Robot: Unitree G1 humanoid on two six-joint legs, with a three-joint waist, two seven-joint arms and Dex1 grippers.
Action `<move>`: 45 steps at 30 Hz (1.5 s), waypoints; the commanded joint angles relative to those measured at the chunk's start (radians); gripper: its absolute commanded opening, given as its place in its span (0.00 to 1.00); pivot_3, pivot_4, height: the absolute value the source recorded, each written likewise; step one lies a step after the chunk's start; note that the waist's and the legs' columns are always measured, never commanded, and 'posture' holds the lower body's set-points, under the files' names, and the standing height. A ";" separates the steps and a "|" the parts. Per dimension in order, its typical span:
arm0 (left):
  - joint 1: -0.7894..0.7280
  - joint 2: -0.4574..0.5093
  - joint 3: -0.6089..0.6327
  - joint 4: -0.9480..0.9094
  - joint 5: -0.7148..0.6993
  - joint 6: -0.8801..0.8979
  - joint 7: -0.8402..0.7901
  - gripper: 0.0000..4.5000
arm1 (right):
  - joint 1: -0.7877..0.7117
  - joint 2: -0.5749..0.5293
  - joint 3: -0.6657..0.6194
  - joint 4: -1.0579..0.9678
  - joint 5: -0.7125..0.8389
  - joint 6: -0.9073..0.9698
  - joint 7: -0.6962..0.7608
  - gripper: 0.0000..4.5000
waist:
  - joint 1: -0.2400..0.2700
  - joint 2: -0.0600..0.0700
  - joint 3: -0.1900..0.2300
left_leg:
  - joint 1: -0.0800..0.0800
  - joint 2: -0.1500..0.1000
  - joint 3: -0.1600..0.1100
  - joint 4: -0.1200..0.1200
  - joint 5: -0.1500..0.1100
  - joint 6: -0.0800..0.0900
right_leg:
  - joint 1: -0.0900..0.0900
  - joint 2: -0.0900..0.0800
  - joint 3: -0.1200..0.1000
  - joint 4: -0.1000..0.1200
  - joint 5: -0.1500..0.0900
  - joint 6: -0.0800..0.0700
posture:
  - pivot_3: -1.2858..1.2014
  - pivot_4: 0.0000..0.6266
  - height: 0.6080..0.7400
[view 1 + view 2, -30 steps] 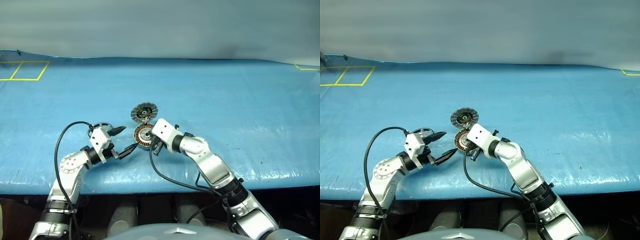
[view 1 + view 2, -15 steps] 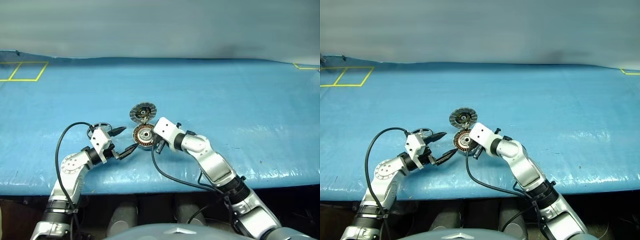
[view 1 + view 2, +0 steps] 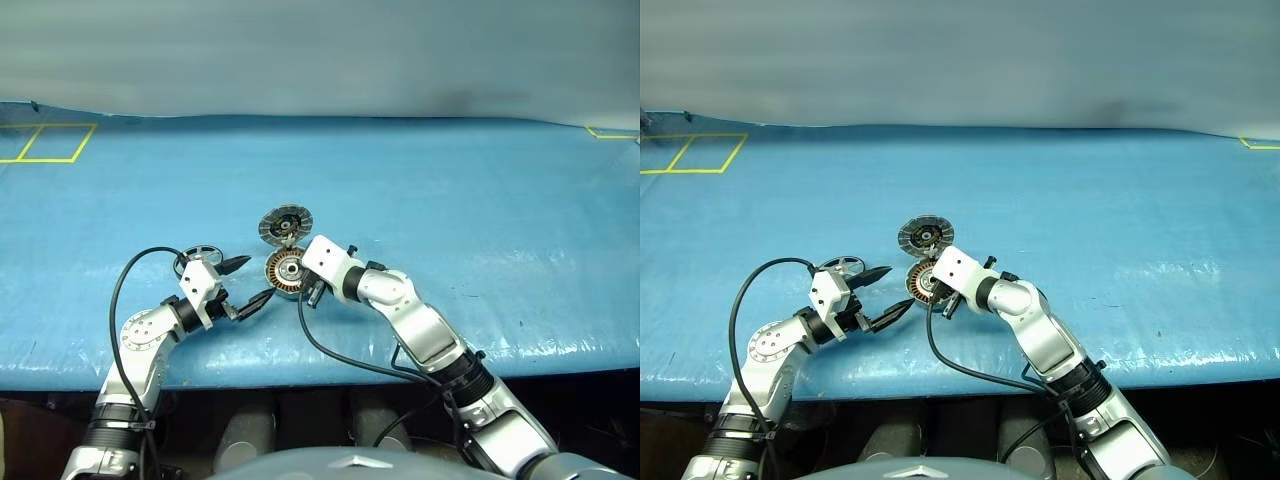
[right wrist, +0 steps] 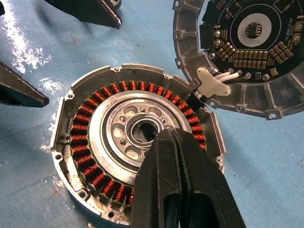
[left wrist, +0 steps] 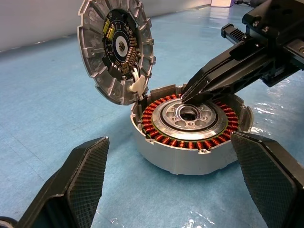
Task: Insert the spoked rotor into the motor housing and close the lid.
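Right gripper (image 4: 175,142), fingers together, tip unmoved over the open motor housing (image 5: 190,130). Left gripper (image 3: 248,281) remains spread. Spoked rotor (image 3: 198,254) not yet inserted.

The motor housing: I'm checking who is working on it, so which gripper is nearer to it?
Right. The right gripper, shut, has its tips over the centre of the motor housing. The left gripper, open, sits beside the housing, apart from it.

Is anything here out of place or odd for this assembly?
Nothing looks damaged. The dark spoked rotor lies on the blue mat, outside the round silver motor housing; the ribbed lid stands open.
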 commanded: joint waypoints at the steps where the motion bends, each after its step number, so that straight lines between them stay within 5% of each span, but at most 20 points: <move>1: -0.004 0.000 0.011 -0.014 -0.005 -0.024 0.000 0.99 | -0.004 0.012 0.004 -0.046 0.005 -0.001 0.010 0.01 | 0.000 0.000 0.000 | 0.000 0.000 0.000 0.000 0.000 0.000 | 0.000 0.000 0.000 0.000 0.000 0.000 | 0.52 0.24 1.00; 45: -0.007 -0.007 0.000 -0.008 -0.005 -0.025 -0.008 0.99 | -0.036 -0.001 -0.041 -0.024 -0.002 0.006 -0.004 0.01 | 0.001 0.000 0.000 | 0.000 0.000 0.000 0.000 0.000 0.000 | 0.000 0.000 0.000 0.000 0.000 0.000 | 0.52 0.24 1.00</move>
